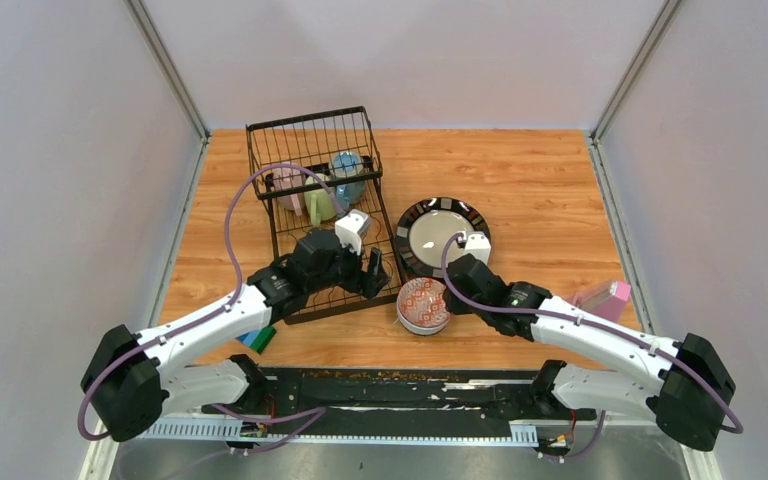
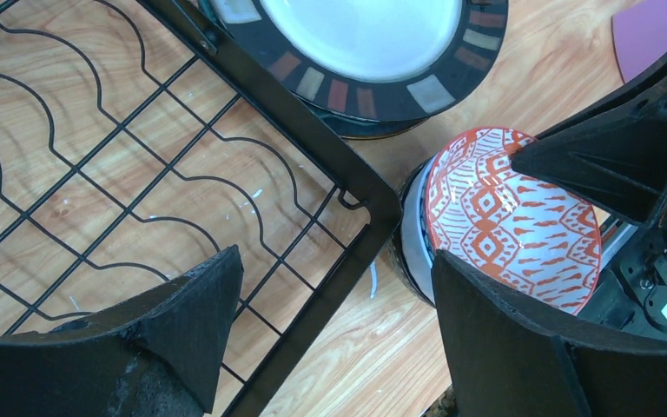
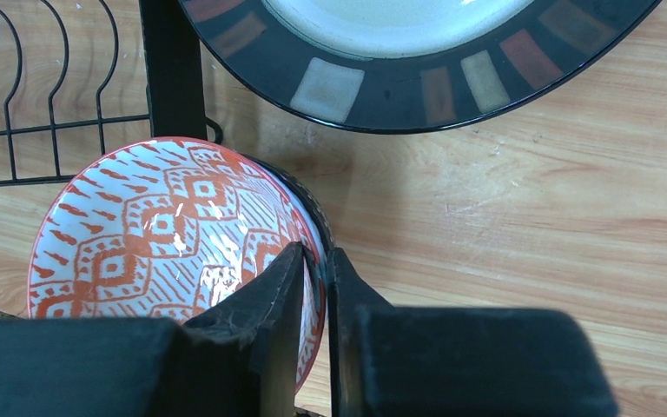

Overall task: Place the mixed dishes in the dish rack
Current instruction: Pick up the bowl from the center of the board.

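Right claw (image 3: 313, 261) pinches narrow on the rim of the orange-patterned ceramic bowl (image 3: 156, 234), just beside the near corner of the black wire dish rack (image 1: 310, 150). Left claw (image 2: 334, 269) wide, empty. Best lift clear of frame bar before crossing.

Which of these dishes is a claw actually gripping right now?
The orange-patterned bowl: the right gripper pinches its rim between its fingers. The black-rimmed plate lies free beside it, and the mugs sit in the dish rack.
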